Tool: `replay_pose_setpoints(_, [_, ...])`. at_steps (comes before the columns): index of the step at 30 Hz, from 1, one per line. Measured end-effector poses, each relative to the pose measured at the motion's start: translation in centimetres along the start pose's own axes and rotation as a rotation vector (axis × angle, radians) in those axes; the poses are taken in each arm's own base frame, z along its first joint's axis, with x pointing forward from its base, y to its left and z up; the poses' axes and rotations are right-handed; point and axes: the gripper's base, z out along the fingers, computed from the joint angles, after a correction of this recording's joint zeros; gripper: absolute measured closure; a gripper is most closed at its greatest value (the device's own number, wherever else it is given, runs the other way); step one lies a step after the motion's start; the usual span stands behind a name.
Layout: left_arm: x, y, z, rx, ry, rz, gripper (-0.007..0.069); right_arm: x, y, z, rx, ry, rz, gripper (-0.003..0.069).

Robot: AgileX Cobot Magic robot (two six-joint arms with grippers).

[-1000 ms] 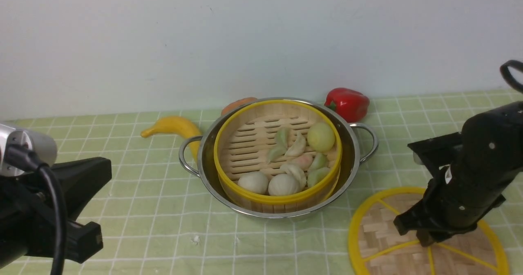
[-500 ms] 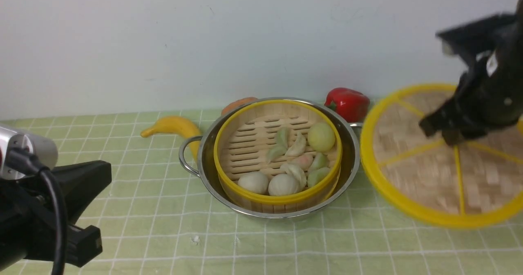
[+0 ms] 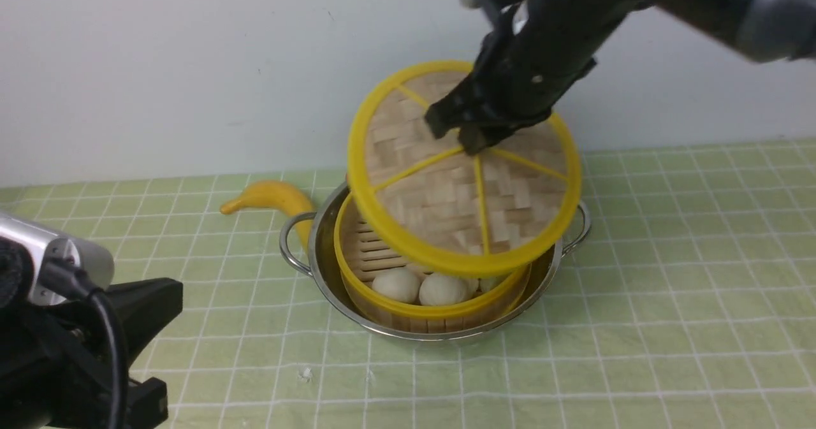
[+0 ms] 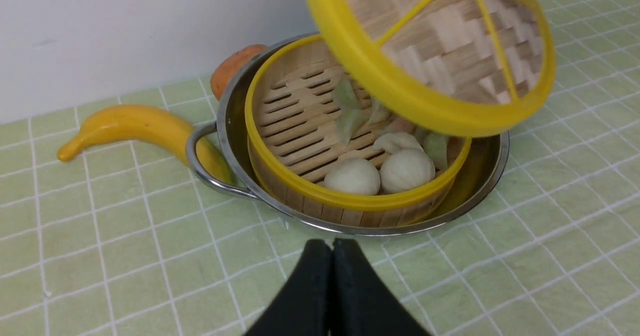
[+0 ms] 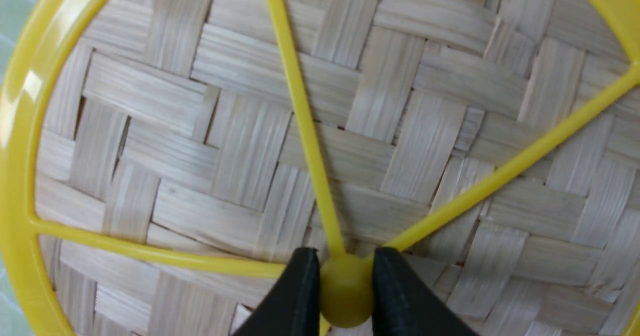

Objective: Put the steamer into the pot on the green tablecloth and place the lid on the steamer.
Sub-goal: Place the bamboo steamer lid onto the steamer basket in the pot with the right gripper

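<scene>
step: we are carrying the lid (image 3: 465, 187); the steamer (image 3: 440, 310) already sits inside the pot (image 3: 322, 244).
right gripper (image 5: 346, 271): pinching the lid's centre knob (image 5: 346, 296).
lid place: tilted, hanging above the pot.
next: we judge it needs levelling, centring over the pot, then lowering.
left gripper (image 4: 331, 271): pressed together, empty, near the pot.

The right hand (image 3: 470, 137) has carried the lid (image 3: 446, 193) over the steamer (image 3: 414, 311)

Front view from the robot's side, looking forward and down over the green tablecloth (image 3: 669, 257) to the wall (image 3: 191, 65), left wrist view low and near the pot (image 4: 480, 181) and steamer (image 4: 300, 141), right wrist view tight on the lid (image 5: 200, 126), which all three share
</scene>
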Motion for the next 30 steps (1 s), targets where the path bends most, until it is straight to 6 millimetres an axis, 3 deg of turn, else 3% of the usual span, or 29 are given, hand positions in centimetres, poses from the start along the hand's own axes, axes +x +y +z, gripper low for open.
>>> replay_pose_setpoints(6, [0.0,0.0,0.0,0.000,0.002,0.002,0.0645,-0.4,0.8,4.8,0.026,0.053,-0.032,0.0509])
replay_pose_setpoints(11, [0.0,0.0,0.0,0.000,0.002,0.002,0.0639,-0.5,0.6,6.7,0.058,0.069,-0.047,0.0509])
replay_pose_setpoints(16, [0.0,0.0,0.0,0.000,0.002,0.002,0.0633,-0.3,0.5,7.8,0.068,0.089,-0.052,0.0509])
replay_pose_setpoints(30, [0.0,0.0,0.0,0.000,0.002,0.002,0.0633,-0.3,0.6,8.5,0.065,0.086,-0.086,0.0510])
